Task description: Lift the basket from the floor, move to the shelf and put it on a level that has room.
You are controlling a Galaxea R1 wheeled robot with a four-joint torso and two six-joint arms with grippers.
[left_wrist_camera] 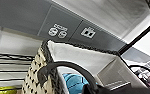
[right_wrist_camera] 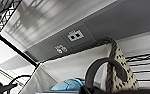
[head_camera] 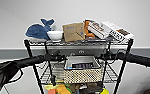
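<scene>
A: Basket (head_camera: 82,71) sits on 2nd tier (head_camera: 110,75) of shelf (head_camera: 28,51), between both arms.
B: Clutter?
A: Top tier: whale toy (head_camera: 39,30), white bowl (head_camera: 55,35), cardboard box (head_camera: 73,31), other boxes just overhead. Colourful stuff below.
B: Grippers?
A: Left gripper (head_camera: 56,57) & right gripper (head_camera: 108,56) at basket's ends; can't tell if clenched.
B: Wrist views?
A: Wall outlets (left_wrist_camera: 88,32), blue item (right_wrist_camera: 67,85) inside.

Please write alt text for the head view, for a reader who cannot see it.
A woven basket sits on the second tier of a black wire shelf, with a robot arm reaching to each end of it. The top tier holds a blue toy whale, a white bowl and boxes.
</scene>
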